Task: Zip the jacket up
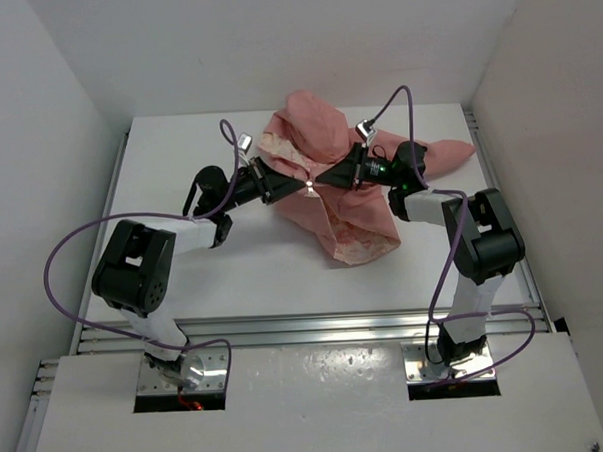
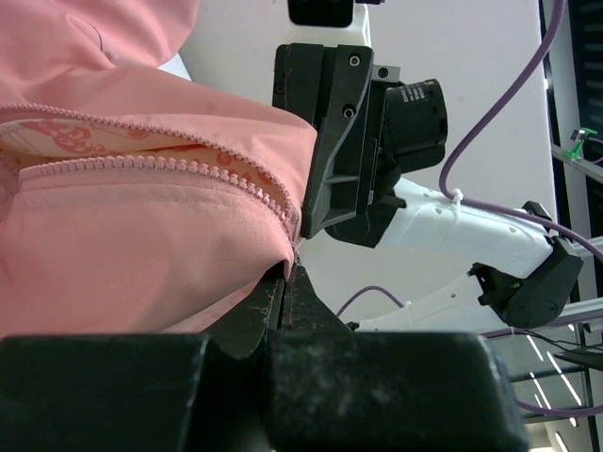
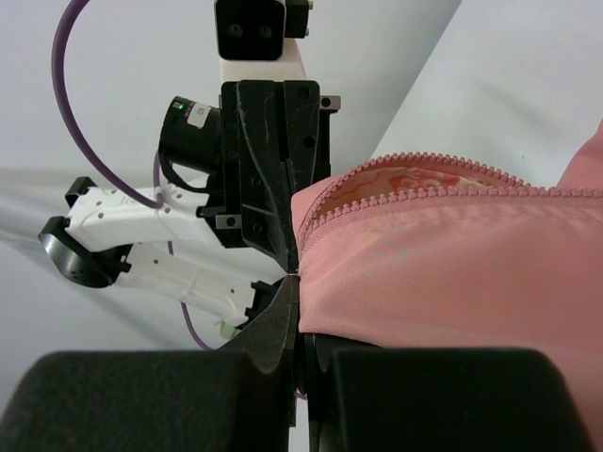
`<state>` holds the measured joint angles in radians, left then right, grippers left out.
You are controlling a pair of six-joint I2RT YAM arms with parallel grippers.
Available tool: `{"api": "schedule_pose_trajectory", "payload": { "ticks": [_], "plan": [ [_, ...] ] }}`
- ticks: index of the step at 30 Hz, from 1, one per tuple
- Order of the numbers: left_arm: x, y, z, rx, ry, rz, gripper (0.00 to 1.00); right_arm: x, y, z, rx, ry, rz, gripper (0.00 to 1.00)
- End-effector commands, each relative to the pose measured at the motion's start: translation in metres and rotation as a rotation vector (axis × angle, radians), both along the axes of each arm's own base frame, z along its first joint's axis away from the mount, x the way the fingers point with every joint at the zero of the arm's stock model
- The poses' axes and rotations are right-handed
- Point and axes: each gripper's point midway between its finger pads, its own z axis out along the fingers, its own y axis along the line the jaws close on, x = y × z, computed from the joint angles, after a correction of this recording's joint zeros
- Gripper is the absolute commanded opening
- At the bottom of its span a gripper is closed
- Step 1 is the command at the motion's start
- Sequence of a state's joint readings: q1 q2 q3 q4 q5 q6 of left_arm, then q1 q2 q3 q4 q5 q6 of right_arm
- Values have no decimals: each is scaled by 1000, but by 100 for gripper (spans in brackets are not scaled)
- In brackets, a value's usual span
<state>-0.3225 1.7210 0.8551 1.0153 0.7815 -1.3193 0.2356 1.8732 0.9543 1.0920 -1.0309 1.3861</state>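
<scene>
Left fingers [image 1: 285, 184], right fingers [image 1: 339, 172] pinch jacket [image 1: 356, 224] front edge, tips meeting.

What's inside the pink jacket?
The jacket shows its cream flowery lining through the open zipper. Anything deeper inside is covered by the pink fabric.

No legible writing anywhere — just a tiny label [image 2: 415, 94] on the gripper's black motor housing, too blurred to read.
</scene>
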Motion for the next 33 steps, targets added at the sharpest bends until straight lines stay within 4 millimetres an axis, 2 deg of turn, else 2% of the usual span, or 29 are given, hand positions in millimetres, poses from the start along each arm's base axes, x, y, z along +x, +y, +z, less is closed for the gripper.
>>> {"api": "schedule_pose_trajectory", "payload": {
  "ticks": [1,9,21,25,28,30,33],
  "plan": [
    [8,4,33,-48,-118,29,0,-9,7,18,26,-83,39,0],
    [16,16,32,-48,-118,68,0,-16,11,28,57,-59,92,0],
    [13,16,49,-56,-189,62,0,-37,20,6,-39,-32,206,0],
    [15,15,56,-58,-216,64,0,-42,19,-3,-77,-75,227,0],
    [12,14,61,-59,-236,46,0,-47,17,-12,-108,-43,237,0],
    [12,15,62,-49,-256,50,0,-50,16,-10,-110,-48,248,0],
    [16,18,53,-22,-245,64,0,-54,16,-6,-103,-69,277,0]
  ]
}}
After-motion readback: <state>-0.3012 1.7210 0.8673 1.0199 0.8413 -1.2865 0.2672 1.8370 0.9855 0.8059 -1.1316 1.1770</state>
